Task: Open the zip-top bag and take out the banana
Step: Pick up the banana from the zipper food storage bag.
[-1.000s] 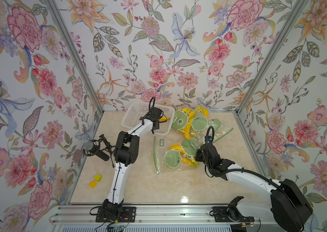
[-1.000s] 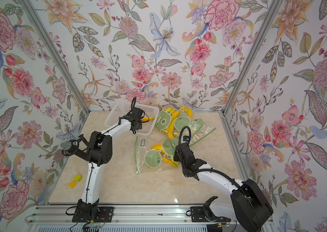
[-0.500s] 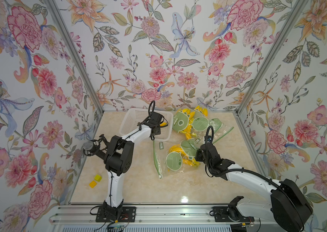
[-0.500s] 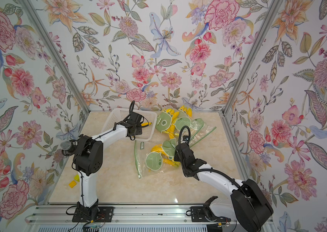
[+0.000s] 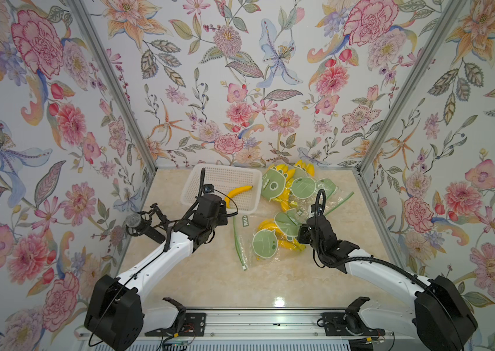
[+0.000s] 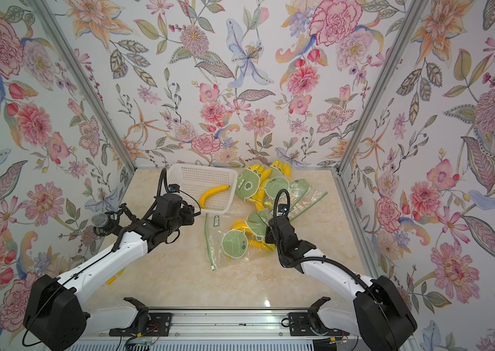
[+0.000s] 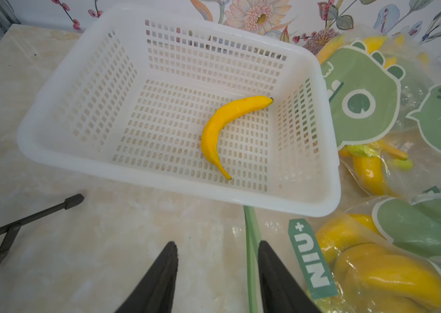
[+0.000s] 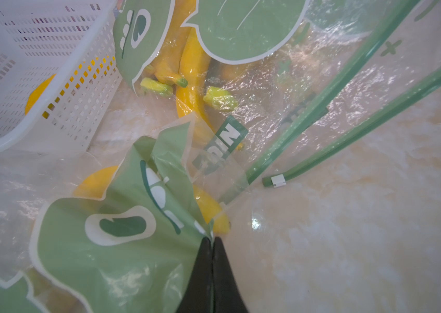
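The left arm [image 5: 161,252] has drawn back from the white perforated plastic basket [image 7: 159,181], leaving a single yellow banana [image 7: 230,127] lying loose on its floor, clear of any bag. The left pincer [image 7: 217,244] hangs released and empty just short of the basket's near rim, over the pale marble surface [image 5: 209,279]. The right pincer [image 8: 212,241] stays clenched on a fold of the clear zip-top bag printed with green dinosaurs [image 8: 122,244], apparently to anchor it for emptying. Other filled bags [image 5: 298,188] are heaped beside the basket.
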`<action>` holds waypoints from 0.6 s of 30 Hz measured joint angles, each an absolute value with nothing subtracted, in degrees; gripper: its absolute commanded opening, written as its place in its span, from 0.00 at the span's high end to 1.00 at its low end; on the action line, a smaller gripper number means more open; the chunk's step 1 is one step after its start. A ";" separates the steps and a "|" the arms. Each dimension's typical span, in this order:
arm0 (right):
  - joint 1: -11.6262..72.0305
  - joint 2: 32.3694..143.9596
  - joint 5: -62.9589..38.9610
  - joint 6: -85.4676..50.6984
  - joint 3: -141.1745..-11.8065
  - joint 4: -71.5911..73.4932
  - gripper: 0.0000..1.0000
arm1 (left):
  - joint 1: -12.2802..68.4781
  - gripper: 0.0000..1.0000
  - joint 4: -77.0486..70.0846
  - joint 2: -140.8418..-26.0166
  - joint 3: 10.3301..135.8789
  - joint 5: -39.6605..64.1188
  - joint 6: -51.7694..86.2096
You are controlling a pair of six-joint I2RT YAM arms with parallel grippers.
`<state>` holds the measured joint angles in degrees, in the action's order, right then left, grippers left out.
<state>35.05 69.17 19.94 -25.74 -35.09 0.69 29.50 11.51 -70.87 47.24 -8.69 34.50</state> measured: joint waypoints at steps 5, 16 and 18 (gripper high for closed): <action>34.83 69.43 19.44 -25.74 -35.11 0.69 1.00 | 33.78 0.61 6.68 -68.45 33.23 -4.71 36.12; 34.85 70.46 18.22 -25.74 -35.55 0.60 1.00 | 36.12 0.65 -4.99 -69.14 27.27 0.32 38.85; 34.92 70.50 18.20 -25.76 -35.66 0.60 1.00 | 36.34 0.64 -7.22 -70.26 27.27 1.37 38.83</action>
<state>34.92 70.50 18.20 -25.76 -35.66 0.60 36.34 -7.22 -70.26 27.27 1.37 38.83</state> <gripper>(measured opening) 0.047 0.354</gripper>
